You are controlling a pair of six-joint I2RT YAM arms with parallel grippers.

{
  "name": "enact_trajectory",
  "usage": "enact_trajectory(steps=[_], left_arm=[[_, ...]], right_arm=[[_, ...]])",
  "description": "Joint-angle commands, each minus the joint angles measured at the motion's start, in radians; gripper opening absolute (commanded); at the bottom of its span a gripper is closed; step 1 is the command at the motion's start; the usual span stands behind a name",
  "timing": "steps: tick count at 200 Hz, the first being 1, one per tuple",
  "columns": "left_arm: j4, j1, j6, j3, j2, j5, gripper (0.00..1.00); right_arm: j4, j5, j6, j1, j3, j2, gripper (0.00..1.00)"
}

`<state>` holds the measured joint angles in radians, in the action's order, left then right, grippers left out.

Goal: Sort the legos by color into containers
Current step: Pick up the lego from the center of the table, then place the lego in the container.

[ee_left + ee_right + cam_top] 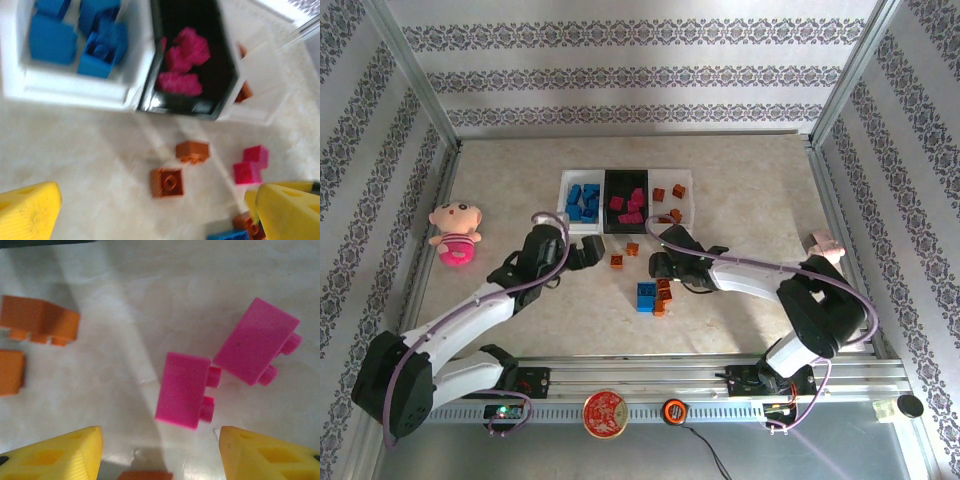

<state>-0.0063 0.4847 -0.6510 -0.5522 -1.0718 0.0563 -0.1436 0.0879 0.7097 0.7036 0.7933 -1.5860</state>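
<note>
Table [760,180] is pale and flat, with patterned walls around it. Two arms reach in from its near edge.

The containers [606,172] sit at the middle of the far side, three little bins joined in a row. The left white bin [563,200] has a heap of blue legos [583,200] in it. The black bin [627,177] in the middle has pink legos [628,205]. The right white bin [687,200] has a few orange legos [666,192]. In the left wrist view this last bin is blurry, so I can only make out a bit of orange inside, I think.

A pink doll [455,232] lies near the left edge of the table, well apart from the bins.

The left gripper [588,252] hangs just in front of the left white bin. Its yellow fingers [30,210] are spread wide with nothing in between.

The right gripper [660,265] is low over the table, in front of the right white bin. Its fingers [60,455] are spread too and hold nothing. Two loose pink bricks [182,390] lie on their sides on the table just ahead of them, touching each other.

More loose bricks lie on the table in front of the bins. Two orange bricks [616,260] sit between the grippers. A blue brick [646,297] lies nearer the near edge, touching an orange pile [663,295].
</note>
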Motion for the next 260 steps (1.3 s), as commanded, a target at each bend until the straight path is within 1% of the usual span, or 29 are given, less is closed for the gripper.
enact_trajectory(steps=[1,24,40,61,86,107,123,149,169,183,206,238,252,260], left_arm=[[0.01,0.006,-0.038,0.037,0.073,-0.011,1.0],[0.007,0.006,-0.037,0.084,0.119,-0.021,1.0],[0.011,0.007,-0.032,0.101,0.12,-0.018,1.0],[0.007,0.007,-0.025,0.104,0.1,-0.005,1.0],[0.011,0.007,-0.022,0.117,0.095,0.002,1.0],[0.015,0.008,-0.013,0.124,0.103,0.0,1.0],[0.006,0.006,-0.003,0.12,0.113,-0.003,1.0],[-0.012,0.006,0.011,0.121,0.141,-0.013,1.0],[-0.001,0.007,0.023,0.136,0.153,-0.006,1.0],[0.003,0.006,0.022,0.138,0.151,0.002,1.0],[-0.001,0.006,0.022,0.137,0.143,0.025,1.0],[-0.051,0.005,0.033,0.121,0.147,0.043,1.0],[-0.058,0.006,0.034,0.12,0.148,0.048,1.0],[-0.063,0.007,0.034,0.12,0.148,0.049,1.0]], right_arm=[[0.003,0.057,0.044,-0.018,0.041,-0.048,0.61],[0.001,0.081,0.047,-0.03,0.044,-0.077,0.59],[0.005,0.078,0.036,-0.038,0.051,-0.092,0.55],[0.003,0.059,0.008,-0.04,0.068,-0.102,0.45],[0.006,0.047,-0.033,-0.029,0.063,-0.068,0.31],[0.0,0.023,-0.063,-0.023,0.056,-0.028,0.23],[0.003,-0.012,-0.083,-0.003,0.046,0.022,0.2],[-0.006,-0.104,-0.144,0.046,0.098,0.096,0.19],[-0.022,-0.139,-0.169,0.048,0.201,0.074,0.19],[-0.037,-0.142,-0.188,0.039,0.296,0.006,0.19],[-0.066,-0.149,-0.205,0.014,0.479,-0.157,0.19],[-0.09,-0.125,-0.204,-0.028,0.688,-0.335,0.2],[-0.105,-0.102,-0.196,-0.044,0.75,-0.392,0.22],[-0.12,-0.094,-0.187,-0.055,0.781,-0.421,0.26]])
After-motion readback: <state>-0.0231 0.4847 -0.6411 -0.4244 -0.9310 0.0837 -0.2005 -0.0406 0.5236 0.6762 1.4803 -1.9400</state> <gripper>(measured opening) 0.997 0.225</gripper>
